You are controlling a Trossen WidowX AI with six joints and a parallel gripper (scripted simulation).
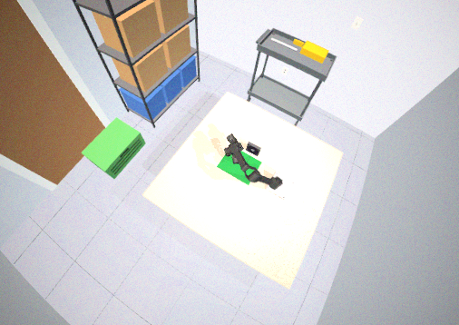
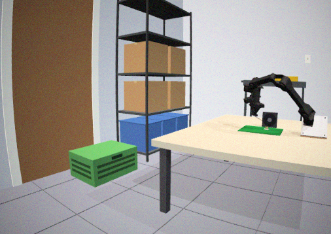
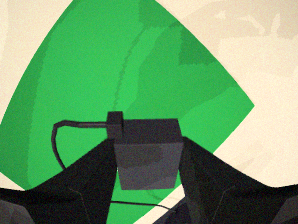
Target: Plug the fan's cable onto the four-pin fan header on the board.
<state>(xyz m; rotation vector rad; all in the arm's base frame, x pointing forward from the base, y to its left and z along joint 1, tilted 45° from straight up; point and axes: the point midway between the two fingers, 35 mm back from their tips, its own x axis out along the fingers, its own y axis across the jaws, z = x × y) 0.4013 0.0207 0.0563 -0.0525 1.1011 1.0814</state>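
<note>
The gripper is closed on the dark plug, whose block lies between the two fingertips; the fingers stand part-way apart, pressed to its sides. The plug is raised above the green board, not seated. In the wrist view, the cable leaves the small block at the plug's upper left corner and bends down toward the left finger in the picture. The pale header shows on the board in the exterior view, lower than the fingertips and to their right; in the wrist view it cannot be seen. The fan stands upright just beside the board's upper right edge in the top view. The board lies flat on the table, nearer its upper left edge than its bottom corner.
</note>
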